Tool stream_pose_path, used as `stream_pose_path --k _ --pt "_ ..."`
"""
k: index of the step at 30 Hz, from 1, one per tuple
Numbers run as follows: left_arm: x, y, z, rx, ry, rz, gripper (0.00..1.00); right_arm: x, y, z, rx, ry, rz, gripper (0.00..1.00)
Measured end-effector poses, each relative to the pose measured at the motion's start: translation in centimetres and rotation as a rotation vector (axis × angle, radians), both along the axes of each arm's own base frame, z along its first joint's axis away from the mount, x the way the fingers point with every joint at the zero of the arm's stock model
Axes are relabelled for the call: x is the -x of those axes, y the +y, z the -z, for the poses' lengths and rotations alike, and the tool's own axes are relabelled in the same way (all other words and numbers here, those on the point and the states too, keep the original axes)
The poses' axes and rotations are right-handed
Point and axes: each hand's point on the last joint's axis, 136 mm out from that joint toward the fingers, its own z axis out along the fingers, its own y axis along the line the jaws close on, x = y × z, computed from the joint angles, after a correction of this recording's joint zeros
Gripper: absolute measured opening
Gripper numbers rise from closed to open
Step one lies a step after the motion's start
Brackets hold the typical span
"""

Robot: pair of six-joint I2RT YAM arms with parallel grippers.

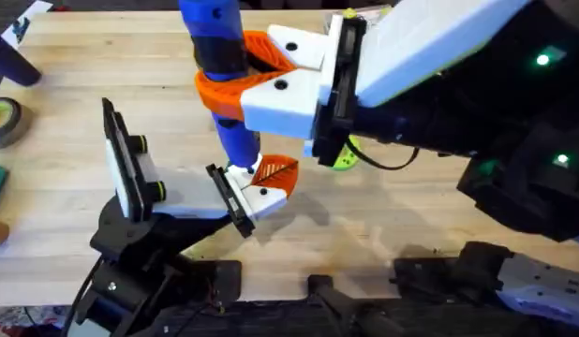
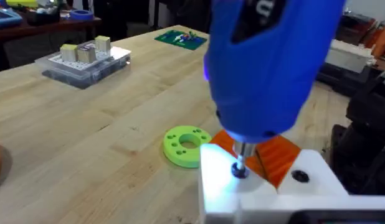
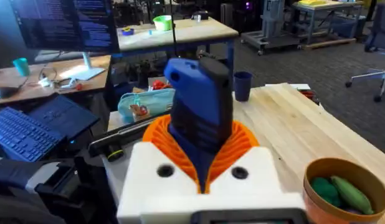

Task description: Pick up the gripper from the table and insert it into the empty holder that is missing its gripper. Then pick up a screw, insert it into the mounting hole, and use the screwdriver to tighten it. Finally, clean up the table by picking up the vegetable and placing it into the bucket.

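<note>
Screwdriver [image 1: 222, 70] stands upright, clamped in the right gripper [image 1: 235, 89], its bit on a dark dot of the small white gripper [image 1: 263, 187] — already seated in the holder [image 1: 140, 187] near the table's [image 1: 411, 215] front — green vegetable in the bucket [image 3: 323, 199].

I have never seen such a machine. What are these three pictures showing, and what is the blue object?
A two-armed robot works at a wooden table. One picture looks down from above; the other two come from cameras on its wrists. The right arm's white-and-orange end effector holds a blue pen-shaped electric screwdriver upright, its metal bit on a small white block with an orange ribbed fin, mounted on the robot's own left arm. A green ring lies nearby. A round bucket already holds green vegetables.
</note>
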Motion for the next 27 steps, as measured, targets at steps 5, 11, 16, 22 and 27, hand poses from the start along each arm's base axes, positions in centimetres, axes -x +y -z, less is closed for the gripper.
stream_pose_path --k 5,11,16,22,27 --pt "0.0 0.0 0.0 0.0 0.0 0.0 0.014 -0.01 0.01 0.16 0.005 0.004 0.0 0.026" --pt "0.0 0.0 0.0 0.0 0.0 0.0 0.014 -0.01 0.01 0.16 0.006 0.004 0.0 0.026" --pt "0.0 0.0 0.0 0.0 0.0 0.0 0.014 -0.01 0.01 0.17 0.007 0.001 0.0 0.026" --pt "0.0 0.0 0.0 0.0 0.0 0.0 0.014 -0.01 0.01 0.27 0.013 -0.008 0.001 0.026" --pt "0.0 0.0 0.0 0.0 0.001 0.0 0.014 -0.01 0.02 0.38 0.018 -0.01 0.001 0.026"
